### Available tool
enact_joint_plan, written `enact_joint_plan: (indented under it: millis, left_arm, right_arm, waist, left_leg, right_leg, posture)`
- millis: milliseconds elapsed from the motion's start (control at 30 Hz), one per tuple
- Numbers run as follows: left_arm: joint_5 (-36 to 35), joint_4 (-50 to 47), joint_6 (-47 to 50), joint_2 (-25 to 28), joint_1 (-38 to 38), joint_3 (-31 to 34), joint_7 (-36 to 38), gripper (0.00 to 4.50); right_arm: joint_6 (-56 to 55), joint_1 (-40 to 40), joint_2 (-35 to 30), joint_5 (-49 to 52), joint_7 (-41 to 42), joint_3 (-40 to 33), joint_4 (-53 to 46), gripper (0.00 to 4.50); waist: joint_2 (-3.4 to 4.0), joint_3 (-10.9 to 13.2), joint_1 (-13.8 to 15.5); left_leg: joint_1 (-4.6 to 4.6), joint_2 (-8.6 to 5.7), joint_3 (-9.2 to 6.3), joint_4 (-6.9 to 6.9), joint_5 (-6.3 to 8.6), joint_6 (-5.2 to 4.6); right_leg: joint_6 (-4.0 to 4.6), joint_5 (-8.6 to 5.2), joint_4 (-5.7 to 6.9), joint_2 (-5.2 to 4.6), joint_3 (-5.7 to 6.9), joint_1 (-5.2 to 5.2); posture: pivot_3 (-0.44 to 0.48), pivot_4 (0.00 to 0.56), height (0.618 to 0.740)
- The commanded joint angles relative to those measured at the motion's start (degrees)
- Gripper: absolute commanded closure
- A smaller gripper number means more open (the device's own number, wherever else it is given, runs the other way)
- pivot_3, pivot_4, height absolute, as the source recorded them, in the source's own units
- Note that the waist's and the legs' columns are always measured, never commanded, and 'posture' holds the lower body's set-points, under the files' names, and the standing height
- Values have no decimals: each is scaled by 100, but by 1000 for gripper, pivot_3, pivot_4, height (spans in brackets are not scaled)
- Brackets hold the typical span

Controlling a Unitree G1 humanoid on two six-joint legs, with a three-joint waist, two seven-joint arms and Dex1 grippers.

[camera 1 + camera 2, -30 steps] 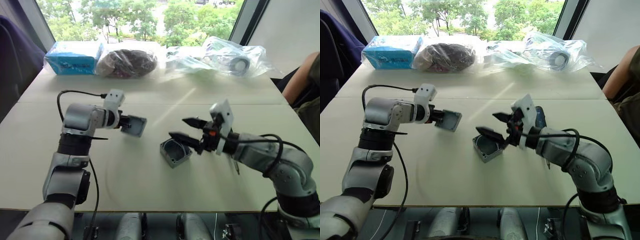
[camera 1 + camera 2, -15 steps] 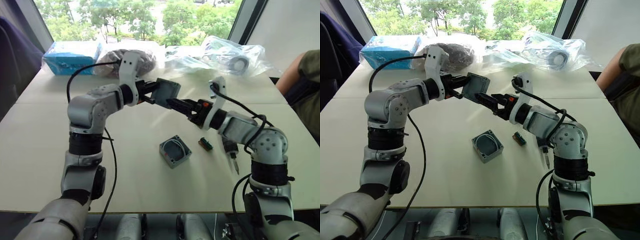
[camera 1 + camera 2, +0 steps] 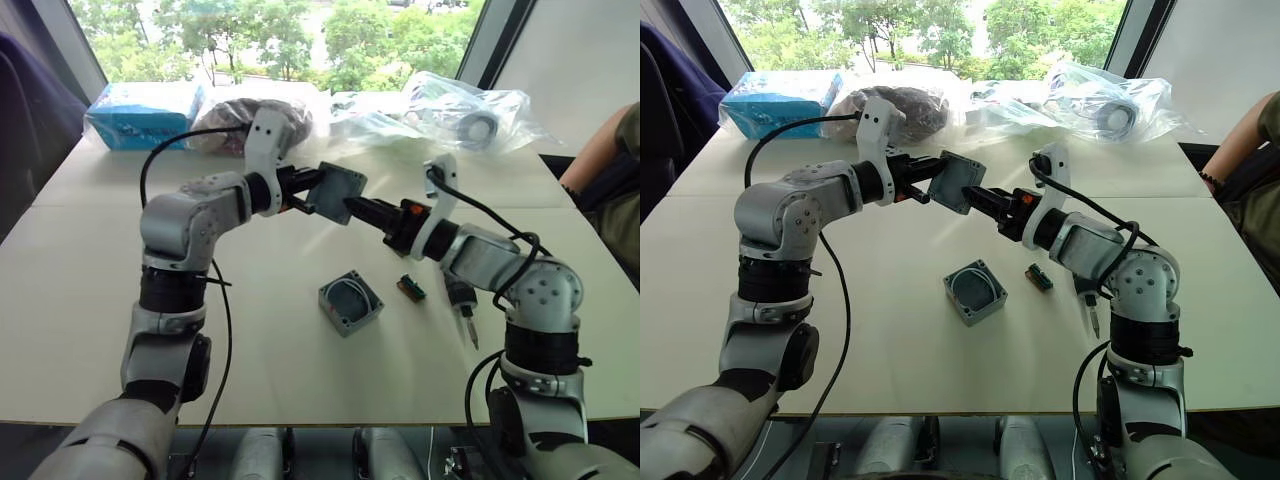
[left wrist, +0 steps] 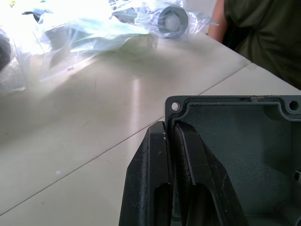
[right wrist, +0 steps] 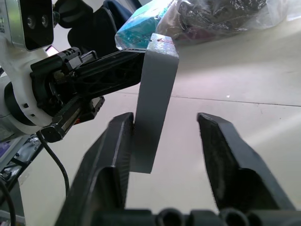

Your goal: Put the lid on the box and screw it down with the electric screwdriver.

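One open box (image 3: 350, 303) nearest on the white table (image 3: 90, 300), cavity up, untouched by either arm. Just to its right, a small green-brown part (image 3: 410, 288); a little further right, the electric screwdriver (image 3: 462, 305), flat on the tabletop with its metal bit toward the near edge.

Above and beyond the box, lifted clear of the table: the lid (image 3: 337, 192), held on edge between the two arms. Left gripper (image 4: 171, 150) clenched on one wall of the lid, one finger inside the hollow, the other outside against the rim. Right gripper (image 5: 164, 141) spread wide around the lid's opposite edge, one finger (image 5: 115, 155) touching or almost touching the flat grey face, the other finger (image 5: 225, 150) well apart from it.

Far edge of the table, by the window: blue plastic-wrapped carton (image 3: 145, 113), dark bundle in a bag (image 3: 235, 122), clear bags (image 3: 450, 110). At the far right edge, a person's arm (image 3: 600, 150).
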State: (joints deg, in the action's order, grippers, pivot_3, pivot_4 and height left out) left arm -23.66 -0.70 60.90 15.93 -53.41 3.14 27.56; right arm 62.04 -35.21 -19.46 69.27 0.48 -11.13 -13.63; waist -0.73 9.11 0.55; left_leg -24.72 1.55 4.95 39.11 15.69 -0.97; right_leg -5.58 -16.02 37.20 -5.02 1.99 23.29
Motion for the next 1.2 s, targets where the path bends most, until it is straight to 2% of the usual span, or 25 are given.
enact_joint_plan:
  millis: [33, 67, 200, 233, 300, 400, 467, 533, 633, 767, 833, 867, 900, 1100, 1133, 1200]
  left_arm:
    - [-149, -246, -111, 58, -47, 68, 63, 4500]
    - [-162, -255, -111, 61, -43, 68, 61, 4500]
    - [-242, -366, -106, 125, 67, 97, 136, 4500]
    - [-258, -376, -100, 142, 80, 100, 149, 3814]
    - [-301, -411, -59, 206, 112, 92, 191, 3287]
    - [-440, -462, -40, 310, 150, 191, 281, 2137]
    - [-738, -480, 69, 377, 138, 502, 367, 1320]
    - [-1401, -472, 503, 484, 46, 1109, 552, 616]
    - [-1781, -417, 553, 738, -56, 1530, 649, 616]
    - [-1835, -95, 570, 1005, -169, 1450, 738, 616]
    - [-1835, 19, 507, 986, -199, 1325, 809, 1130]
    - [-1832, 63, 483, 963, -211, 1228, 867, 1241]
    - [-1803, 93, 426, 935, -217, 1100, 933, 1860]
    - [-1543, 277, -7, 865, -231, 242, 1442, 4193]
    - [-1443, 358, -126, 833, -252, 1, 1580, 4452]
    - [-1269, 533, -331, 794, -315, -335, 1792, 4452]
  right_arm:
    - [-85, -47, 41, 89, -50, -107, -161, 4105]
    - [-82, -48, 44, 87, -54, -107, -163, 4332]
    - [-92, -81, 120, 111, -133, -116, -116, 4338]
    - [-94, -82, 123, 106, -134, -114, -114, 4338]
    - [-87, -72, 116, 118, -131, -123, -131, 4338]
    - [-91, -74, 106, 120, -139, -149, -124, 4338]
    - [-119, -66, 29, 4, -81, -127, -162, 4338]
    - [-325, 1, -201, -437, 92, -26, -356, 4338]
    - [-763, 402, -926, -1373, 582, 259, -955, 4338]
    - [-1400, 1253, -1891, -2423, 1086, 445, -2083, 4338]
    - [-1822, 1644, -2335, -3218, 1204, 667, -2556, 4338]
    - [-2008, 1848, -2534, -3620, 1223, 803, -2775, 4338]
    - [-2209, 2032, -2686, -4017, 1214, 947, -2959, 4338]
    - [-3358, 2877, -3557, -6803, 1023, 2131, -3380, 4338]
    - [-3641, 3071, -3733, -7564, 951, 2484, -3366, 4338]
    - [-4009, 3314, -3890, -8603, 884, 2932, -3305, 4338]
  waist:
    - [0, 0, 5]
    - [1, 0, 5]
    - [1, 1, -5]
    - [1, 1, -9]
    - [1, 1, -3]
    - [1, 1, -4]
    - [1, 1, -4]
    - [1, 1, -15]
    - [2, 2, -7]
    - [2, 2, 17]
    - [2, 2, 17]
    - [2, 2, 11]
    - [2, 2, 13]
    - [1, 2, 9]
    - [1, 2, 10]
    - [1, 2, 23]
  left_leg:
    - [0, 0, -1, 0, 0, 0]
    - [0, -1, 0, 0, 0, 0]
    - [0, 0, 1, -1, 0, 0]
    - [0, 0, 1, -1, 0, 0]
    - [0, 1, 1, -3, 0, 0]
    - [-1, 0, 2, -3, 0, 0]
    - [-1, 0, 1, -3, 0, 0]
    - [-1, 1, 2, -3, 0, 0]
    - [-5, 1, 1, -4, 0, 0]
    - [-8, -5, -1, -4, 1, -1]
    - [-8, -6, -1, -2, 1, -1]
    - [-8, -6, -1, -2, 1, 0]
    - [-8, -5, -1, -1, 1, 0]
    - [-8, -5, 0, 0, -1, 3]
    - [-8, -6, 1, 1, -1, 3]
    - [-7, -7, -1, 1, -2, 4]
  right_leg:
    - [0, 0, 0, 0, 0, 0]
    - [0, 0, 0, -1, 0, 0]
    - [0, 0, -1, 0, -1, 0]
    - [0, 0, -1, 0, -1, 2]
    - [0, 0, -1, 0, -2, 3]
    - [0, 0, -2, 0, -3, 3]
    - [0, 0, -2, 0, -3, 3]
    - [0, 0, -3, 0, -3, 4]
    - [0, 0, -5, 0, -3, 9]
    - [-1, -1, -13, -2, -2, 7]
    - [-1, -1, -13, -2, -2, 7]
    - [-2, -1, -12, -2, -2, 7]
    - [-3, -2, -12, -1, -2, 7]
    - [-9, -6, -12, 0, -3, 9]
    - [-9, -6, -12, 0, -4, 9]
    - [-12, -8, -11, 0, -2, 8]
  posture:
    - [0, 150, 740]
    - [0, 150, 740]
    - [0, 150, 740]
    - [0, 150, 740]
    - [0, 150, 740]
    - [0, 150, 740]
    - [0, 150, 740]
    - [0, 150, 740]
    - [0, 150, 740]
    - [0, 150, 740]
    - [0, 150, 740]
    - [0, 150, 740]
    - [0, 150, 740]
    - [0, 150, 740]
    - [0, 150, 740]
    - [0, 150, 740]
